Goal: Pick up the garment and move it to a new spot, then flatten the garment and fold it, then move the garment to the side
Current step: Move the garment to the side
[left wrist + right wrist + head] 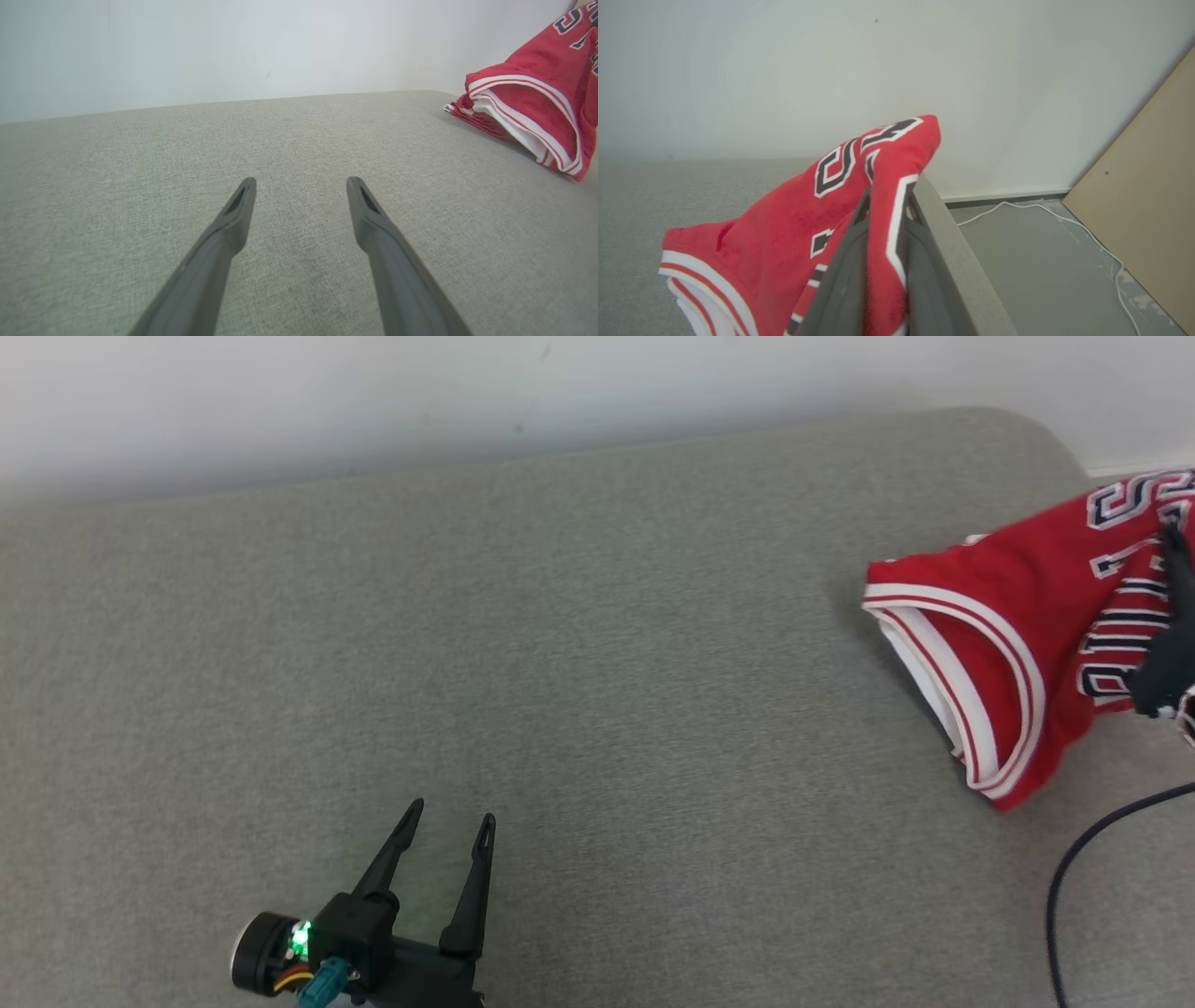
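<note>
The garment is a red basketball jersey point(1018, 635) with white trim and dark lettering. It lies bunched at the right end of the grey cushion point(560, 663), partly lifted. My right gripper point(1167, 569) is shut on a fold of the jersey point(882, 242), the cloth pinched between its two fingers near the cushion's right edge. My left gripper point(453, 817) rests low at the front left, open, with nothing between its fingers point(238, 210). In the left wrist view the jersey point(537, 107) sits far off at the upper right.
A pale wall point(467, 392) runs behind the cushion. A dark cable point(1074, 877) loops at the lower right. Past the cushion's right edge are a grey floor point(1041, 261), a white cord point(1064, 219) and a tan board point(1148, 186).
</note>
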Controlling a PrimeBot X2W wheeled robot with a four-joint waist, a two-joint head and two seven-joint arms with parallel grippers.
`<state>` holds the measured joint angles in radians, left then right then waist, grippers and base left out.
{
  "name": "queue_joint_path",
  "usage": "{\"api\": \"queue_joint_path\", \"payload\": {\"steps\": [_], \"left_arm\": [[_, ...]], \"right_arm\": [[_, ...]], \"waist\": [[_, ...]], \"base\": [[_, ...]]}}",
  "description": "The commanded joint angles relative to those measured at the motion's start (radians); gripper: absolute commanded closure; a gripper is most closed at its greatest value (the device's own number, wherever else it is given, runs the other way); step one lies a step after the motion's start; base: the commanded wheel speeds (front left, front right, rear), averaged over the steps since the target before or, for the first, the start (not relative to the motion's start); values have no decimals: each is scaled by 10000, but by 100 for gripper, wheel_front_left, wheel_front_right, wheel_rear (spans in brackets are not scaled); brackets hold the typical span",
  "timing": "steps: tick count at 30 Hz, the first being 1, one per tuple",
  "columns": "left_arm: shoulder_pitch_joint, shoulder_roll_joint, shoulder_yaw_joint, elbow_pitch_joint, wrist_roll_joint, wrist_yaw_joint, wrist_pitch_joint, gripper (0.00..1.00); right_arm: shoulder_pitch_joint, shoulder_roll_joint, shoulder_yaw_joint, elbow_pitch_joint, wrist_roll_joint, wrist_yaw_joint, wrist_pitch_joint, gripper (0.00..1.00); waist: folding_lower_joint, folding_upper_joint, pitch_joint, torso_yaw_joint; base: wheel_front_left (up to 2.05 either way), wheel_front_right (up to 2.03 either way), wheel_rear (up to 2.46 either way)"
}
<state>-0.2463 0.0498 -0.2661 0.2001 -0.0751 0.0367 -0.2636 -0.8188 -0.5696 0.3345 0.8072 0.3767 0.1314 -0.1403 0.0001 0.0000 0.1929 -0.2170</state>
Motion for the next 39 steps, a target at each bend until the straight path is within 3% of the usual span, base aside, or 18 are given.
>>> {"api": "queue_joint_path", "payload": {"steps": [1,3,4,5,6,13,18,23,29,39], "left_arm": [[-131,19,0,-36,76,-38,-7,0],[-270,17,-34,-33,131,-91,-7,0],[-308,19,-30,-45,159,-64,-7,0],[-346,20,-31,-48,188,-67,-7,0],[-374,20,-4,-51,219,-56,-7,0],[-413,17,209,-19,410,-169,-7,0],[-289,17,400,19,435,-126,-7,0],[-29,19,633,65,338,6,-7,0],[391,17,974,106,271,107,-7,0],[967,14,1567,196,202,256,-7,0]], "right_arm": [[-91,-116,-71,198,-75,-12,40,100],[-359,-369,-449,929,-353,-12,79,100],[-520,-466,-772,1310,-540,-12,-67,70],[-636,-564,-1027,1693,-864,-12,-206,3],[-710,-525,-1307,2064,-1194,-12,-337,0],[-725,-253,-3429,3677,-3073,-12,-977,0],[-171,491,-4561,3422,-4061,-11,-1223,0],[1115,1969,-4754,1248,-4538,-11,-1246,0],[3039,3212,-4396,-1396,-4076,-11,-1250,0],[5213,4077,-3591,-3709,-3575,-11,-1254,0]], "waist": [[-1,0,515,532],[-1,0,696,733],[-1,0,764,810],[-1,0,834,895],[-1,0,872,945],[-1,0,926,1157],[-1,0,646,1204],[-1,0,169,1197],[-1,0,-398,1253],[-1,0,-1107,1430]], "base": [[0,0,0],[0,0,0],[0,0,0],[0,0,0],[0,0,0],[0,0,0],[0,0,0],[0,0,0],[0,0,0],[0,0,0]]}}
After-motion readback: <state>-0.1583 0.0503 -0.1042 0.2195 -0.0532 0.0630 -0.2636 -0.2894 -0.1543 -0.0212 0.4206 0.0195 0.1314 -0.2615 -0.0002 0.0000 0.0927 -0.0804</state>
